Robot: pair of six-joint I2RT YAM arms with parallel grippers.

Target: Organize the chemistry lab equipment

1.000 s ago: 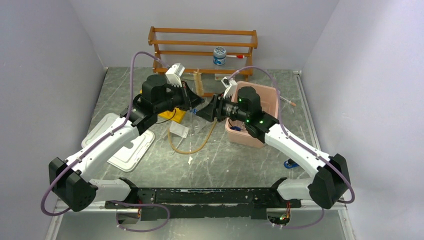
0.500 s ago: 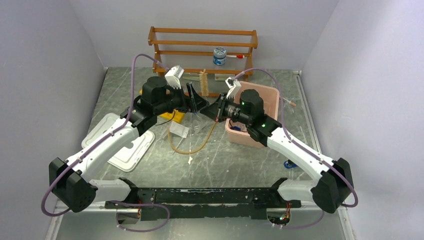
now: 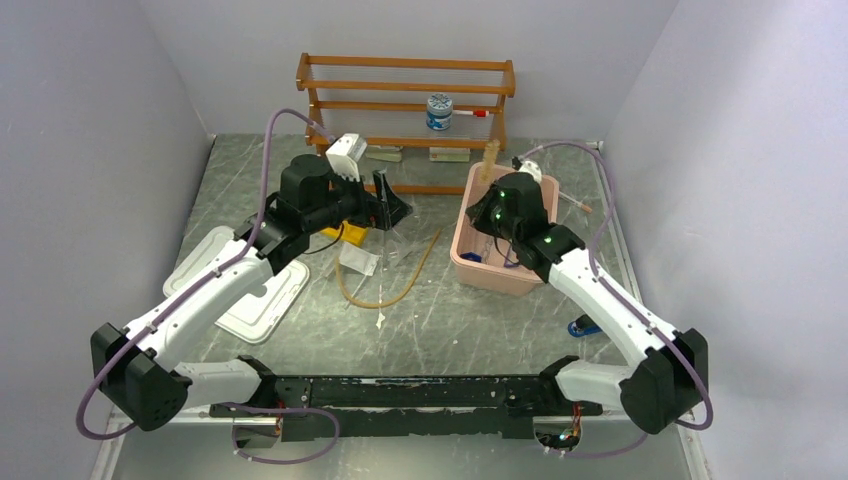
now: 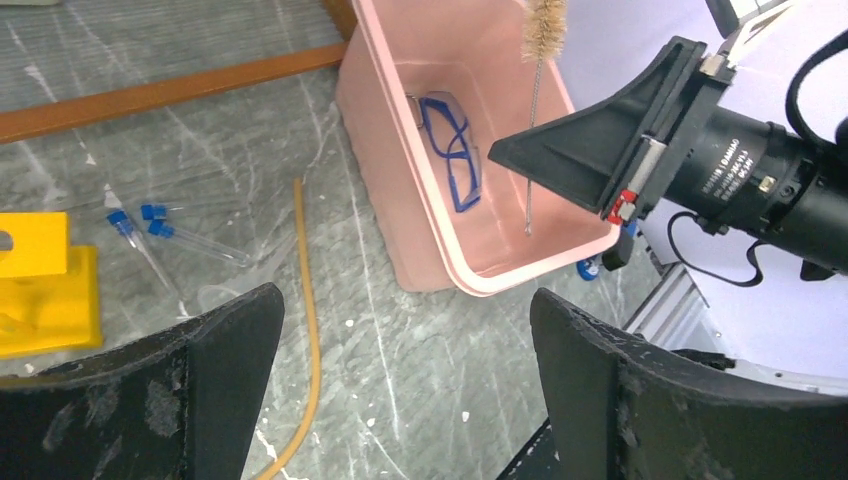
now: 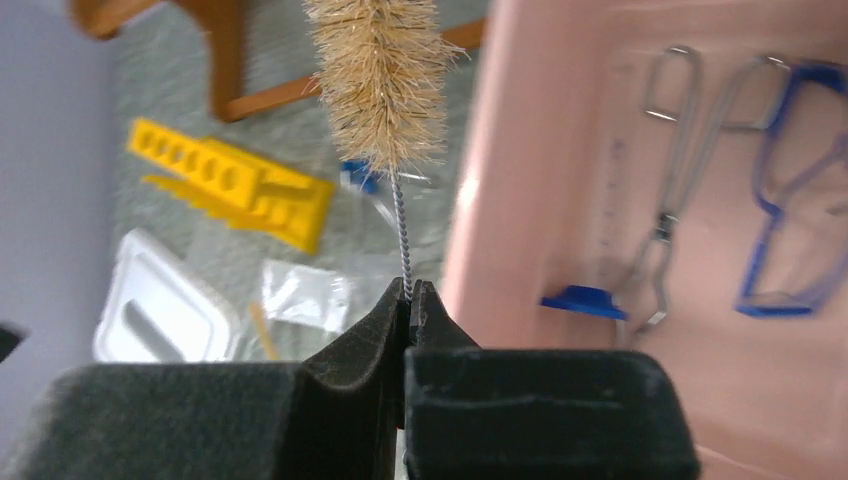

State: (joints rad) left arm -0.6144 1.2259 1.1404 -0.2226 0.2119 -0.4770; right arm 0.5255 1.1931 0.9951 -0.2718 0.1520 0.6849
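White printed lettering runs across the right arm's black wrist motor (image 4: 748, 172), seen from the left wrist camera, but it is too small to read. The white-lidded jar (image 3: 438, 111) carries a blue label, equally illegible.

left arm (image 3: 215, 290) stretched forward | left gripper (image 4: 405, 310) jaws spread wide | right arm (image 3: 600, 300) stretched forward | right gripper (image 5: 408, 292) pinching brush (image 5: 382, 70) stem

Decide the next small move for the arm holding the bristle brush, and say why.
Probably lower the right gripper and open its fingers: they are shut on the wire stem of the tan bristle brush, held over the pink plastic tub that already holds blue-framed glasses and metal tongs.
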